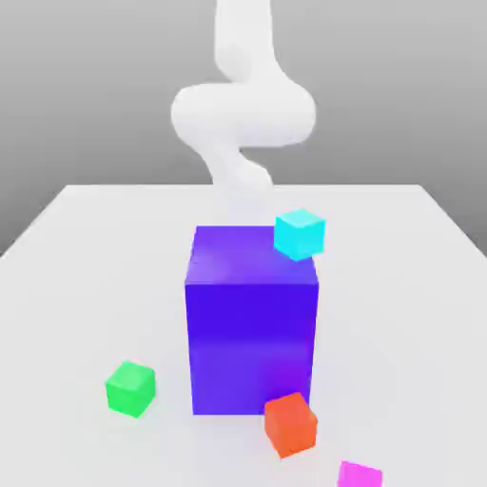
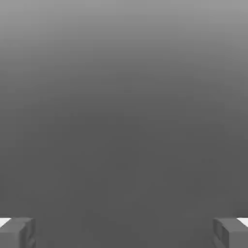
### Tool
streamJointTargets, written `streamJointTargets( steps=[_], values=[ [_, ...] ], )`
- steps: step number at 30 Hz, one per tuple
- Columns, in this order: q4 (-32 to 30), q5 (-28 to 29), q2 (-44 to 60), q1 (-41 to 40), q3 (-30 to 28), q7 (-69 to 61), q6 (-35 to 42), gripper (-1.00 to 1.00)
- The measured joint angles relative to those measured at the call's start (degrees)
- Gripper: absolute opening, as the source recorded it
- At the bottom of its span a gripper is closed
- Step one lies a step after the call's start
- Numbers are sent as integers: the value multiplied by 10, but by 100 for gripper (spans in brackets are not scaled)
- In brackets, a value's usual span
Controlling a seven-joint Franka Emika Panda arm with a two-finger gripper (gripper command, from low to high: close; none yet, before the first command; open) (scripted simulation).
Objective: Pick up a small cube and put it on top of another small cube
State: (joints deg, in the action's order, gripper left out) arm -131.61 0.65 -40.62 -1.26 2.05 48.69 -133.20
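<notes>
The small magenta-pink cube (image 1: 360, 475) lies on the white table at the front edge of the exterior view, towards its right, partly cut off by the picture's border. The small green cube (image 1: 130, 388) rests on the table at the front left, beside the big block. My white arm (image 1: 243, 114) rises at the back, behind the big block and far from both cubes. In the hand view my gripper (image 2: 124, 232) is open: its two grey fingertips (image 2: 17, 232) stand wide apart with nothing between them, facing a plain grey background.
A big blue-purple block (image 1: 252, 323) stands mid-table between the arm and the front cubes. A small cyan cube (image 1: 300, 234) is at its upper back right corner. A small orange-red cube (image 1: 290, 424) sits at its front right foot. White table (image 1: 76, 285) spreads around.
</notes>
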Motion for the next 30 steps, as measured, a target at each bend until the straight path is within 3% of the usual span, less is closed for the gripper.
streamJointTargets(
  steps=[15,23,30],
  values=[
    [11,77,315,-41,101,199,-84,0],
    [16,111,480,-16,108,300,-130,0],
    [20,101,618,11,109,359,-176,0]
  ],
)
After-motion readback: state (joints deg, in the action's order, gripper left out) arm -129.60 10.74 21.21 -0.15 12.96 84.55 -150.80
